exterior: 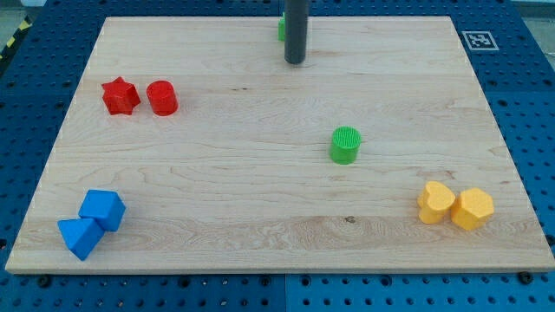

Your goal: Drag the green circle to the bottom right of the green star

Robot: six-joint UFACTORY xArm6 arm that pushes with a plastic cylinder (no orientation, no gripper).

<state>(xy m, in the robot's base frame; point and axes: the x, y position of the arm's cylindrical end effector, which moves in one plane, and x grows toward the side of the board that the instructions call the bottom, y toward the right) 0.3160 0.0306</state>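
Near edge of surface (260, 251): 2 blue blocks (92, 223) touching at left, 2 yellow blocks (455, 205) touching at right. Mid-right: green circle (345, 145), alone. Left: red star (120, 95) just beside red cylinder (161, 98). Far edge: tip (295, 61); green star (282, 28) mostly hidden behind the rod. No fingers fitted.

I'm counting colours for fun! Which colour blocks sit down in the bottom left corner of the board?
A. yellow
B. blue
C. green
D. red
B. Two blue blocks sit touching at the view's bottom left. The red pair is at the upper left, the yellow pair at the lower right, and the green circle is near the middle, well below my tip.
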